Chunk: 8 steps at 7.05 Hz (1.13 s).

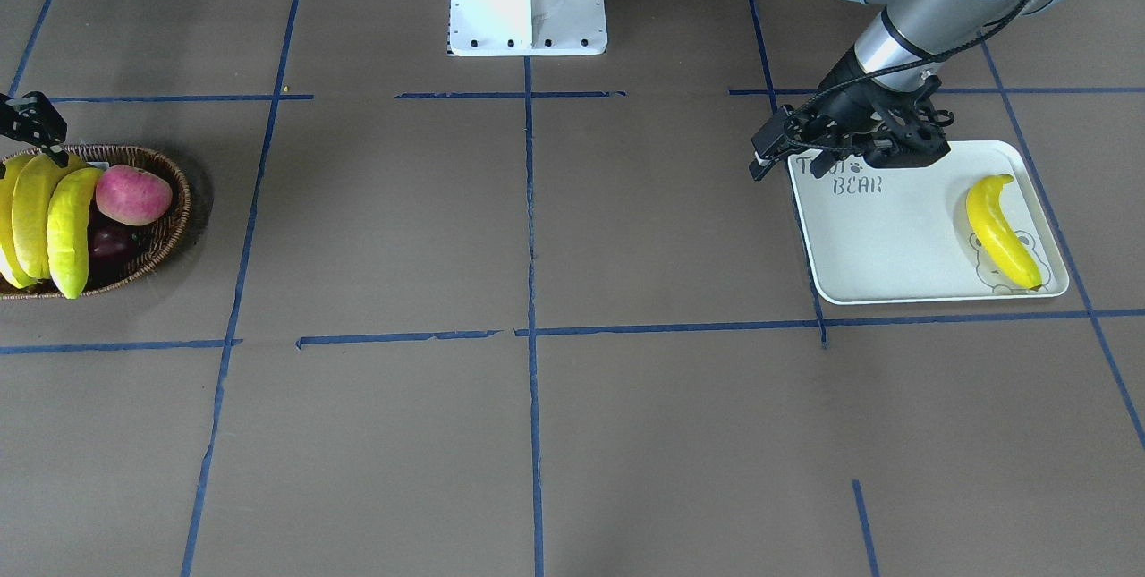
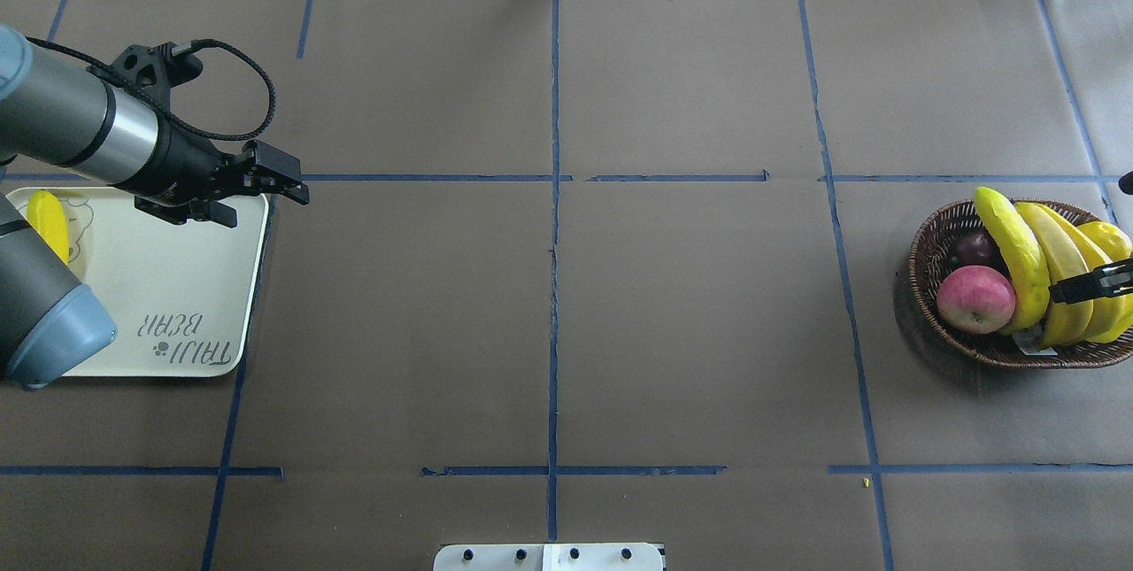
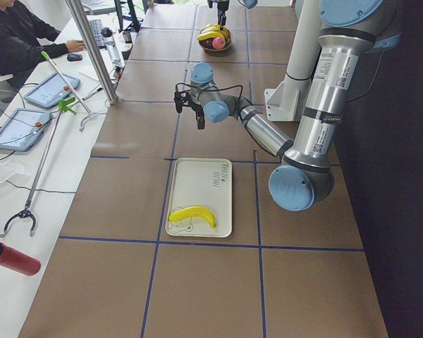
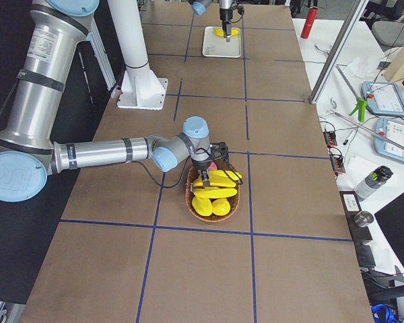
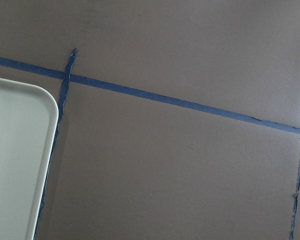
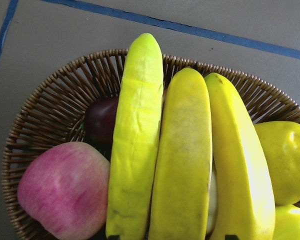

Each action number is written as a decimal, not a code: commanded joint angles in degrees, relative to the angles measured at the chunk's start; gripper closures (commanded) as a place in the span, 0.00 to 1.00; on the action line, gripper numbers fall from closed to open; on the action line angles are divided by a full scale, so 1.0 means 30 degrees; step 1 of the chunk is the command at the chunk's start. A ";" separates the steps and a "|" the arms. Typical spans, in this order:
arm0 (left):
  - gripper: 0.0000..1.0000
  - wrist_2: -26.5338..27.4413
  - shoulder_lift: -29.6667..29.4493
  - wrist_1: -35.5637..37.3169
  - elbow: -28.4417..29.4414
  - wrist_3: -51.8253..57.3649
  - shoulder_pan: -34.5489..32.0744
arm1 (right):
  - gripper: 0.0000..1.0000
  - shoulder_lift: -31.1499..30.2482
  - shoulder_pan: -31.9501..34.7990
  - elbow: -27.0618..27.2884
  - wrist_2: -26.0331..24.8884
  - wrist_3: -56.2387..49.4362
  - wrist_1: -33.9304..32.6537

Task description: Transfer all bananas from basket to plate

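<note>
The right end effector [image 2: 1090, 239], fingers apart over long yellow bananas [image 2: 1018, 243] in the brown wicker basket [image 2: 929, 243], may grab two and drop one.

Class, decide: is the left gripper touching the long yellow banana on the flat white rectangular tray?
Apart. The front-facing view shows the left gripper at the white tray's lettered corner, with bare tray between it and the yellow banana.

Your left arm [image 2: 80, 128] reaches out low and nearly level. Its left gripper [image 2: 296, 184] points inward, tilted down, jaws wide apart and holding nothing. Your right arm [image 4: 101, 151] stretches out sideways, wrist bent. The right gripper [image 4: 204, 176] points straight down, jaws spread wide, empty.
</note>
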 commanded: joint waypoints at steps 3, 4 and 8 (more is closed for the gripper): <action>0.00 0.0029 0.0151 0.0000 -0.0029 -0.0058 -0.0087 | 0.26 0.0045 -0.0178 -0.0260 -0.0010 0.0000 -0.0022; 0.00 0.0029 0.0151 0.0000 -0.0029 -0.0058 -0.0087 | 0.26 0.0074 -0.0178 -0.0319 -0.0010 0.0000 -0.0022; 0.01 0.0058 0.0297 0.0000 -0.0117 -0.0087 -0.0088 | 0.73 0.0016 -0.0149 -0.0319 0.0019 -0.0203 -0.0022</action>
